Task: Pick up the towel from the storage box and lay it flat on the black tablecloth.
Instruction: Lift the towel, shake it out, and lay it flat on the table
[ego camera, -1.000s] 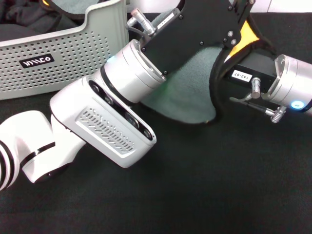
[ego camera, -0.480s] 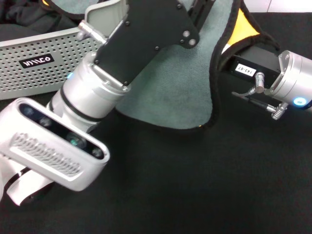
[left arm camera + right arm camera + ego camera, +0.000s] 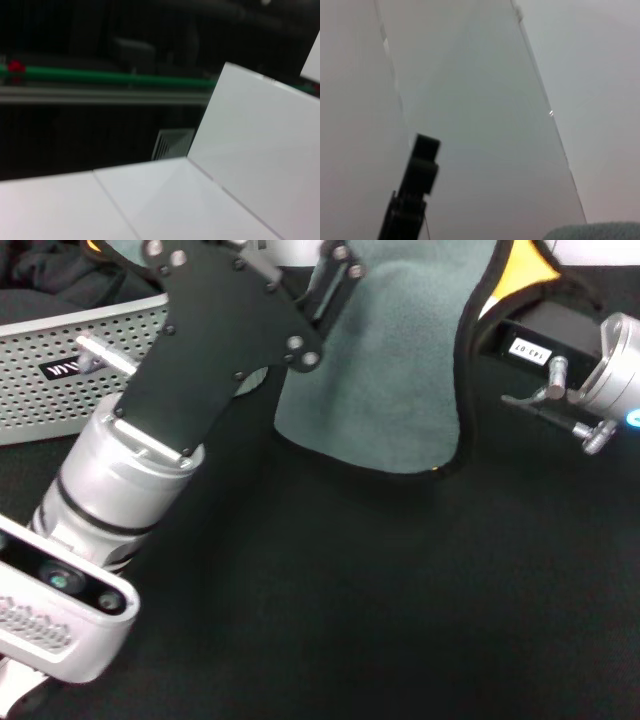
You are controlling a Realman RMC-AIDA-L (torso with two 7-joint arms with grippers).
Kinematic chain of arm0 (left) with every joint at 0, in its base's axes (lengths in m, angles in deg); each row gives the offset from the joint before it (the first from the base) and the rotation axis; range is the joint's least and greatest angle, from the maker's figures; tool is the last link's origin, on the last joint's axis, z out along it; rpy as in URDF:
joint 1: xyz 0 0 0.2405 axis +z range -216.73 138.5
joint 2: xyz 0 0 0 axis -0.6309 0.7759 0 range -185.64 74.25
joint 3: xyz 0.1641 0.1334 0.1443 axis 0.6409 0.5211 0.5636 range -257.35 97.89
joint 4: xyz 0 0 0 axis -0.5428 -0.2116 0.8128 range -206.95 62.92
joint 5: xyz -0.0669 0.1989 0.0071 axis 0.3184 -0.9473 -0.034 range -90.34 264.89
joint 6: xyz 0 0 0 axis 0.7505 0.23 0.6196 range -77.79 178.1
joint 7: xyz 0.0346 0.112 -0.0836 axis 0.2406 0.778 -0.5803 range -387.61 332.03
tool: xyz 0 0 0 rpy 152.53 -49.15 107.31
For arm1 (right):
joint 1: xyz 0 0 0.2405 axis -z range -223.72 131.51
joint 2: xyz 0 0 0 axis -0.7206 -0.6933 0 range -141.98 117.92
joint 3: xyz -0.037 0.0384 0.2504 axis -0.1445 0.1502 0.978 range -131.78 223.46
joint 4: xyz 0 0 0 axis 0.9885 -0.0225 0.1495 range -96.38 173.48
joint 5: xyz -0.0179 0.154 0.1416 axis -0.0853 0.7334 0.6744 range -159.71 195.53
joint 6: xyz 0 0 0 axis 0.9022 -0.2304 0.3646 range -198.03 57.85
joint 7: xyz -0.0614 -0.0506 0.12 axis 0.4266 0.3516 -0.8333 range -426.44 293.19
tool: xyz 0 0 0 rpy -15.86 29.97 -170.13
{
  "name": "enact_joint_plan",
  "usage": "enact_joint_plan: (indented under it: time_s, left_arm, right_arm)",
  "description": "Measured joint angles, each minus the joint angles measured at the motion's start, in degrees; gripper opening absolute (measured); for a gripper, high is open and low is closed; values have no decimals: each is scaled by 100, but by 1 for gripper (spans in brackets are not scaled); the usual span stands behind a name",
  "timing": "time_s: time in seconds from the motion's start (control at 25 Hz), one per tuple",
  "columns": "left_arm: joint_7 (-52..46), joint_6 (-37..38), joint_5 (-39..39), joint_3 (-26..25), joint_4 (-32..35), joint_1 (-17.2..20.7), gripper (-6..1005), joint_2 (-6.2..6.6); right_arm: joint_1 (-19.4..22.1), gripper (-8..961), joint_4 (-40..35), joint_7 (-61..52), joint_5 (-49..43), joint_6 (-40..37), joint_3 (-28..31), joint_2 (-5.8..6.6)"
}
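Observation:
The towel [image 3: 390,370] hangs spread out with its grey face toward me and a yellow-orange corner [image 3: 530,265] at the top right. Its dark-hemmed lower edge hangs above the black tablecloth [image 3: 350,590]. My left gripper [image 3: 335,275] is opening at the towel's upper left edge, its black body slanting across the storage box [image 3: 60,370]. The black body of my right gripper [image 3: 540,335] stands at the towel's right edge, partly behind the hem. A strip of grey towel [image 3: 590,231] shows in the right wrist view.
The pale perforated storage box stands at the back left with a black garment [image 3: 40,280] inside. My left arm's silver and white links [image 3: 110,500] cover the front left of the cloth. The left wrist view shows white panels and a green bar.
My right arm has moved toward the back. The towel has gone up with it and hangs wider. My left arm has swung to the left, in front of the box.

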Motion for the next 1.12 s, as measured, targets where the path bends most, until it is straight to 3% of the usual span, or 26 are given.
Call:
enact_joint_plan:
  time_s: [0.2, 0.28, 0.44, 0.64, 0.84, 1.0, 1.12]
  left_arm:
    - [-376, -14, -11, -58, -219, 257, 460, -8]
    - [-562, -20, -14, -60, -298, 323, 459, -14]
    - [-861, -37, -1, -62, -407, 407, 459, -20]
    - [-954, -40, -3, -62, -470, 489, 459, -26]
    - [-972, -40, -17, -14, -481, 616, 458, -30]
    - [-1055, -40, -25, 10, -484, 690, 458, -36]
    - [-1370, -57, -36, 85, -484, 669, 457, -37]
  right_arm:
    - [-31, 1, -1160, -512, -1374, 537, 327, 428]
    - [-27, 1, -1858, -967, -2443, 700, 745, 493]
    - [-101, 1, -3150, -2006, -4526, 450, 1675, 434]
    - [-635, 1, -4088, -2953, -6379, -288, 2688, 211]
    - [-1068, 1, -4190, -3215, -6837, -774, 3421, 168]
    - [-1171, 1, -4450, -3334, -6837, -759, 3682, 204]
    - [-1187, 1, -4716, -3372, -6833, -757, 3903, 162]
